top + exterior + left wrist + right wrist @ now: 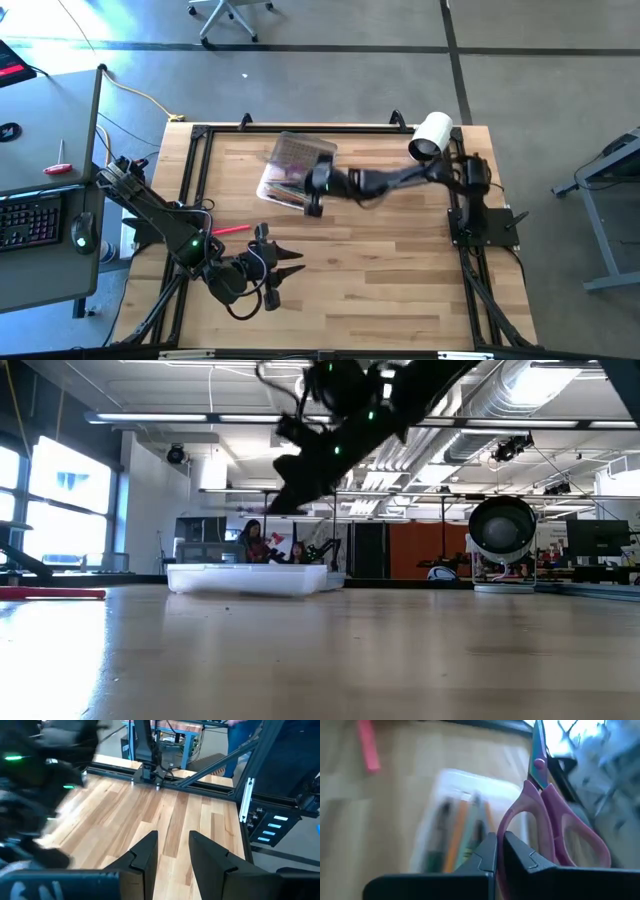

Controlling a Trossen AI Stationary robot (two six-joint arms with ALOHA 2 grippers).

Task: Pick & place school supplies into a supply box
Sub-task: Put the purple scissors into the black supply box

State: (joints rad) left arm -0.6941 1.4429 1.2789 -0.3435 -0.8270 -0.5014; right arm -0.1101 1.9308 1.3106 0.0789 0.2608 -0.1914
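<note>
- Your right gripper is pinching the scissors by one handle, up over the supply box. They're maybe slipping & falling outside.
- Left gripper is waiting w/ fingers apart, near the pink marker.

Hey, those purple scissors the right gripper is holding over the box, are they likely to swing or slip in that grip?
Probably yes. The right gripper is shut on just one thin handle loop of the scissors, so they may pivot. The handle looks like smooth plastic, so slipping seems possible. They look stiff and light, hanging above the supply box already holding pens.
</note>
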